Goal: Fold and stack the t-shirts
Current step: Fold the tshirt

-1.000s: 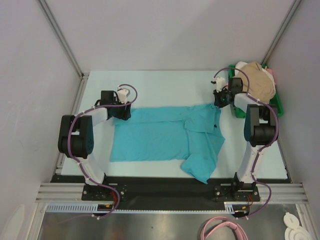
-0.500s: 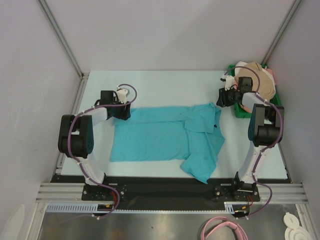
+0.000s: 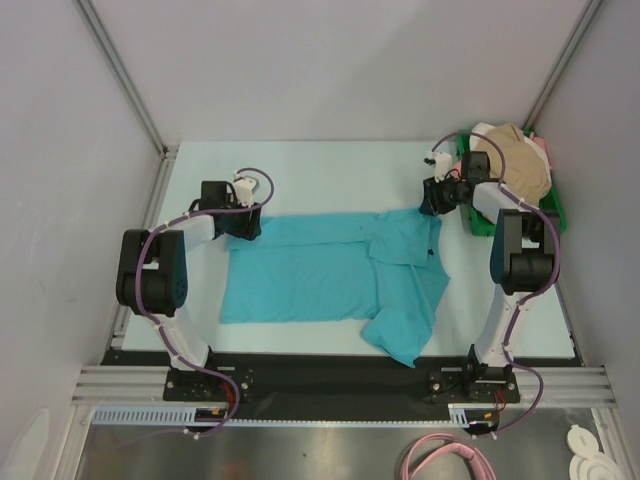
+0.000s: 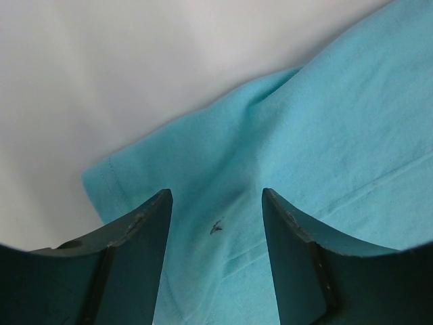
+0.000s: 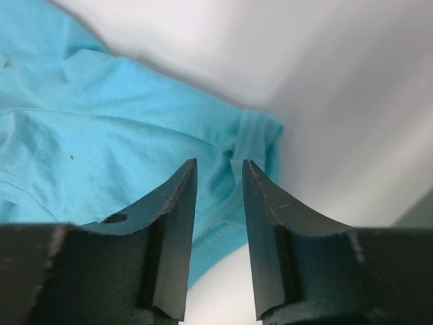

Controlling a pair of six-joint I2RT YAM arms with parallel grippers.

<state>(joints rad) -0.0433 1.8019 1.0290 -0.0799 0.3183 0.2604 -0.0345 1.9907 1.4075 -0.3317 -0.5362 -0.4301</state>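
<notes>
Teal t-shirt (image 3: 330, 275) lies flat across the middle of the worktop (image 3: 330, 165), long side running left to right. Its right part is doubled over itself, with one sleeve trailing toward the near edge.

Left gripper (image 3: 247, 226) sits low at the shirt's far left corner. In its wrist view the fingers (image 4: 145, 223) stand wide apart, cloth lying loose between them, nothing pinched.

Right gripper (image 3: 432, 200) is at the shirt's far right corner. Its jaws are parted by a narrow gap, and a hemmed sleeve edge (image 5: 254, 135) shows just beyond the tips, not clamped.

Green tray (image 3: 553, 214) in the far right corner of the worktop holds a heap. Tan t-shirt (image 3: 515, 170) is on top, with pink cloth (image 3: 541, 146) and white cloth (image 3: 484, 130) peeking out at the far side.
</notes>
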